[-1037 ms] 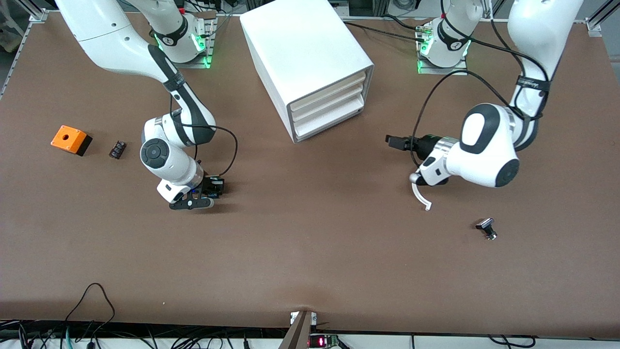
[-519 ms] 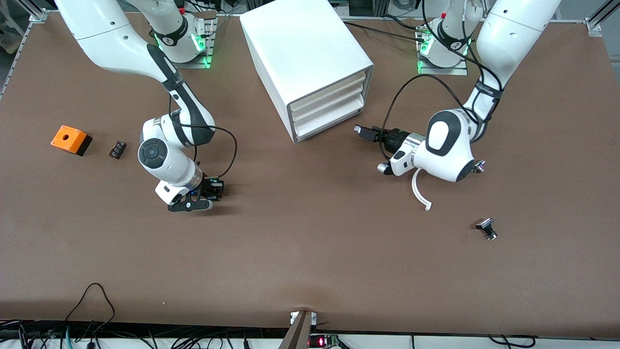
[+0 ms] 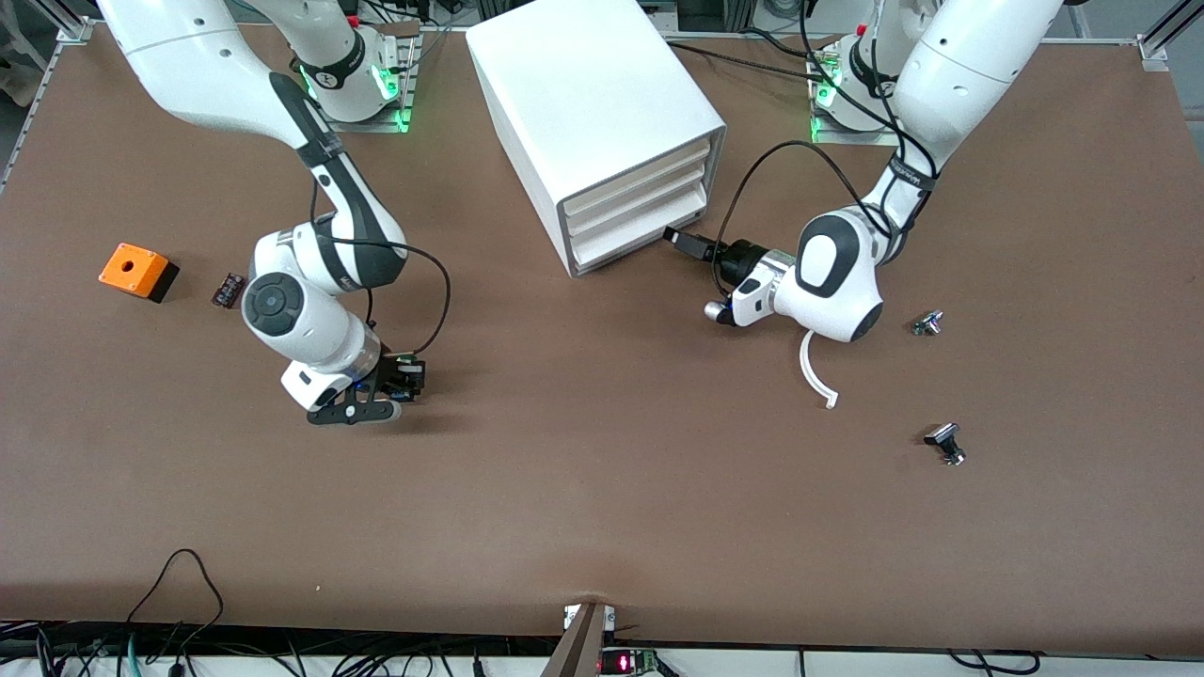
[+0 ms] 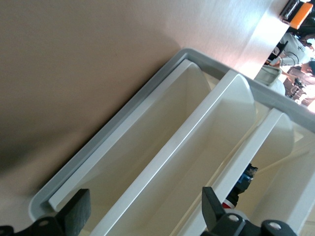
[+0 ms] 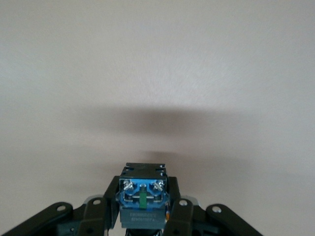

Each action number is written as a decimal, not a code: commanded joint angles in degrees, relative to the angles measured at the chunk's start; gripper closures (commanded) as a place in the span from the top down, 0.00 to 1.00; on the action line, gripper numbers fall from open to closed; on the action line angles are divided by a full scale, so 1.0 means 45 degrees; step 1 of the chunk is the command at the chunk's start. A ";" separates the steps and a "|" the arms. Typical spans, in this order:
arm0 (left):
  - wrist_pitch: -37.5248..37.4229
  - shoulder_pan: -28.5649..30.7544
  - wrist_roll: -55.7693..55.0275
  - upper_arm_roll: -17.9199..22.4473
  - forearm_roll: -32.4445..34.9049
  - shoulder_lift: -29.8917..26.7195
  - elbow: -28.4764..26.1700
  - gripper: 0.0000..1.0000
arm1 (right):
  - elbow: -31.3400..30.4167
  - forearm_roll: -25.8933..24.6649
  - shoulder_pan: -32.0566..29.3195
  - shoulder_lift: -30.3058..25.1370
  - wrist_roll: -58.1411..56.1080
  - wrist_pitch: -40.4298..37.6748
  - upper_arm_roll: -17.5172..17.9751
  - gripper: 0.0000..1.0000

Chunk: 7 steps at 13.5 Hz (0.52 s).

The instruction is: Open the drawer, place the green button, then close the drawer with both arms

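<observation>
no readable writing | right tool [image 5: 142,216] grips button [image 5: 142,197]

The brown tabletop [image 3: 602,489] looks matt and faintly grained. The big white boxy plastic cabinet [image 3: 583,103] is smooth with a soft sheen, its lowest white plastic drawer [image 3: 640,237] likewise. The black fingers [image 4: 78,211] look matt.

Drawer [image 4: 147,162] ends cropped (wrist view) — button's [image 5: 141,196] green cap hidden.

The left gripper [image 3: 679,237] is held at the shut drawer [image 3: 640,228]; the right gripper [image 3: 400,385] is clamped over the tabletop [image 3: 602,489].
</observation>
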 commanded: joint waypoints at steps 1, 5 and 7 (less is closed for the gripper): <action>0.0142 -0.0256 0.0871 -0.0072 -0.0725 0.0072 -0.0437 0.99 | 0.1602 0.0779 -0.0036 -0.0107 0.0118 -0.1921 0.0023 0.21; 0.0453 -0.0296 0.0950 -0.0618 -0.1097 0.0150 -0.1003 0.91 | 0.2133 0.1251 -0.0036 -0.0107 0.1502 -0.2453 0.0081 0.18; 0.0823 -0.0315 0.0950 -0.0736 -0.1097 0.0169 -0.1199 0.68 | 0.2210 0.1271 -0.0016 -0.0126 0.2400 -0.2492 0.0179 0.16</action>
